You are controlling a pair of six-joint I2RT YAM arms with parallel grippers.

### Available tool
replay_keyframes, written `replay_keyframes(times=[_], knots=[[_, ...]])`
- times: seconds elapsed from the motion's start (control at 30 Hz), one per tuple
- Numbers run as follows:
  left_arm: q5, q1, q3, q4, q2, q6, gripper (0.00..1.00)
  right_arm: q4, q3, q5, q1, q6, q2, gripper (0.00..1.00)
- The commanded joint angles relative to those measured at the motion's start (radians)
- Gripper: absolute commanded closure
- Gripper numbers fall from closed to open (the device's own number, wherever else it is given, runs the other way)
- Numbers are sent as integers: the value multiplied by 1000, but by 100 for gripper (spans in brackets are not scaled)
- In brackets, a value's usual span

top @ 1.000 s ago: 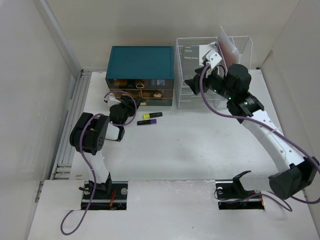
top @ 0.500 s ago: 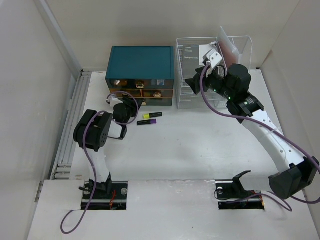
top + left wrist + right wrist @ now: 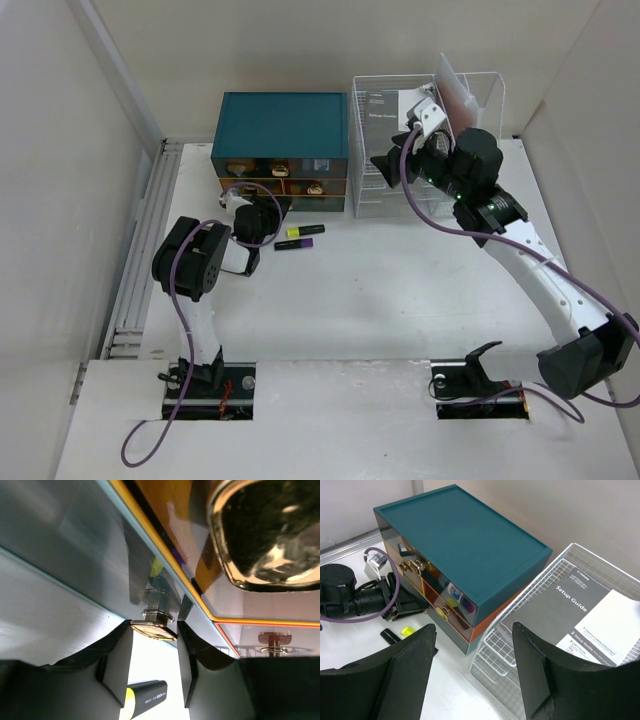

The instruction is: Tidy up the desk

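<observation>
Tightly at the drawers (image 3: 283, 125), the left gripper (image 3: 153, 632) pinches a knob (image 3: 152, 624).
From above, that gripper is mostly hidden behind its own wrist and cable, and its wrist view shows the glossy drawer fronts up close, with some reflections, cut off at the edges. The drawers are a teal box with orange-tinted fronts and brass knobs, at the back of the table (image 3: 400, 290), just left of centre, just beside a wire tray (image 3: 385, 195) holding a Setup Guide (image 3: 580, 611). A yellow highlighter (image 3: 300, 231) and a purple highlighter (image 3: 297, 243) lie just in front. The right gripper (image 3: 472, 630) hangs spread and empty by the tray. White table, pale bare walls.
</observation>
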Motion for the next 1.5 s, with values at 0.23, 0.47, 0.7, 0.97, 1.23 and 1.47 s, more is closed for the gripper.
replay_keyframes(times=[0.23, 0.47, 0.7, 0.97, 1.23, 1.47], knots=[[-38, -8, -37, 84, -9, -1, 88, 70, -14, 7, -5, 28, -21, 32], [-47, -19, -191, 181, -63, -21, 89, 70, -23, -13, -5, 28, -12, 32], [-47, -40, -328, 244, -122, -32, 89, 70, -23, -32, -5, 28, -3, 32], [-38, -74, -400, 224, -196, -32, 91, 70, -23, -50, -5, 37, -3, 32], [-76, -143, -482, 212, -262, -44, 92, 70, -23, -59, -5, 37, -3, 32], [-119, -203, -549, 235, -296, -82, 92, 70, -23, -69, -5, 46, -3, 32]])
